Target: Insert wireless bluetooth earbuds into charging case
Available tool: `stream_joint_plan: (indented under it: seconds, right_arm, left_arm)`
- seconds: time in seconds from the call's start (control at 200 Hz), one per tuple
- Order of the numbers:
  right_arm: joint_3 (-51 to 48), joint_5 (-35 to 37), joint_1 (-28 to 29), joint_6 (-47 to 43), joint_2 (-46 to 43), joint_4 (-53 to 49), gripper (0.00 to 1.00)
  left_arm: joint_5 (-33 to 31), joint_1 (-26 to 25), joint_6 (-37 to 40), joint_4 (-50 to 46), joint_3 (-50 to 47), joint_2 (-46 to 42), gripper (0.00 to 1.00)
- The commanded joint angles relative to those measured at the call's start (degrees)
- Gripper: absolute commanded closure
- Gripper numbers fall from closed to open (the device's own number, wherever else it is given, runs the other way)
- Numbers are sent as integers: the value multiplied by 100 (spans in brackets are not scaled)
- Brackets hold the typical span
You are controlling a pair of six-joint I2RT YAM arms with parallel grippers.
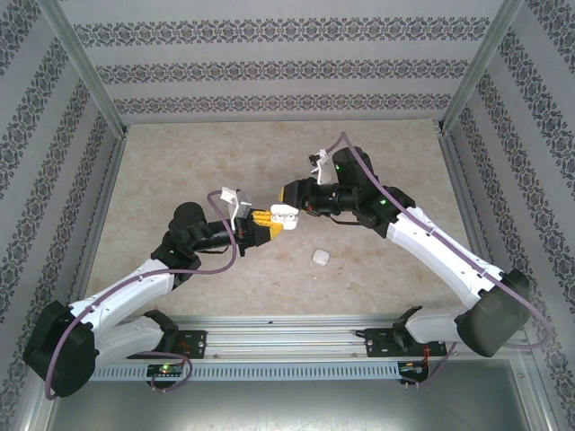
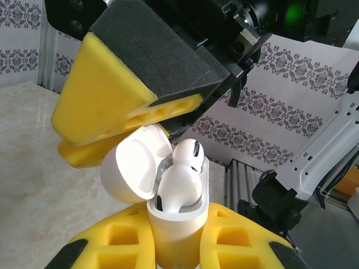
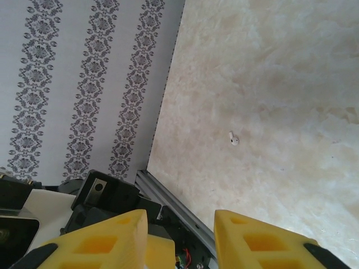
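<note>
The left arm (image 1: 135,289) and the right arm (image 1: 440,244) are of identical build. White moulded plastic link shells alternate with rounded black joint housings, and the largest housing is at the shoulder. A loose purple cable (image 1: 214,266) runs outside the left arm from shoulder to wrist. A second purple cable (image 1: 343,136) follows the right arm. Small green indicator lights (image 1: 337,166) glow on the right arm's black wrist joints. The left gripper (image 2: 176,246) and the right gripper (image 3: 180,235) carry wedge-shaped yellow plastic fingers (image 3: 95,244) with rectangular recesses and black outer corners. A dark grey foam pad (image 2: 151,50) faces one right finger. A white camera block (image 1: 230,197) sits on the left wrist.
</note>
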Motion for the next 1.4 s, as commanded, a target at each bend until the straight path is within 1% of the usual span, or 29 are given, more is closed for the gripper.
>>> stream_joint_plan:
  seconds: [0.0,0.165,0.31,0.445,0.63,0.934,1.154,1.289,1.394]
  right_arm:
    - [208,-302,115,-119,6,-164,64]
    - [208,-309,116,-232,-64,-369,64]
    - [208,-389,129,-304,-137,-472,64]
    - [153,-237,100,-484,-301,-709,64]
    - [7,-109,46,-503,-563,-633,64]
    - [-38,137,-49,-563,-667,-718,63]
    - [-53,361,-129,-647,-696,-916,63]
    - [-88,469,-181,-685,-708,-1026,62]
    - [-120,576,-235,-716,-705,-1127,62]
  left_arm:
    - [-106,-60,44,207,29,3,100]
    - [-208,-55,33,182,-2,6,100]
    - [-421,-55,13,65,-92,-21,100]
    - [-511,-21,-101,-23,-143,-15,100]
    - [-546,40,-217,8,-201,-40,100]
    - [-712,140,-498,-189,-193,-40,100]
    - [-681,417,-1069,-774,68,149,100]
    - [-798,645,-1381,-944,162,305,100]
    - [-931,858,-1478,-1412,351,485,100]
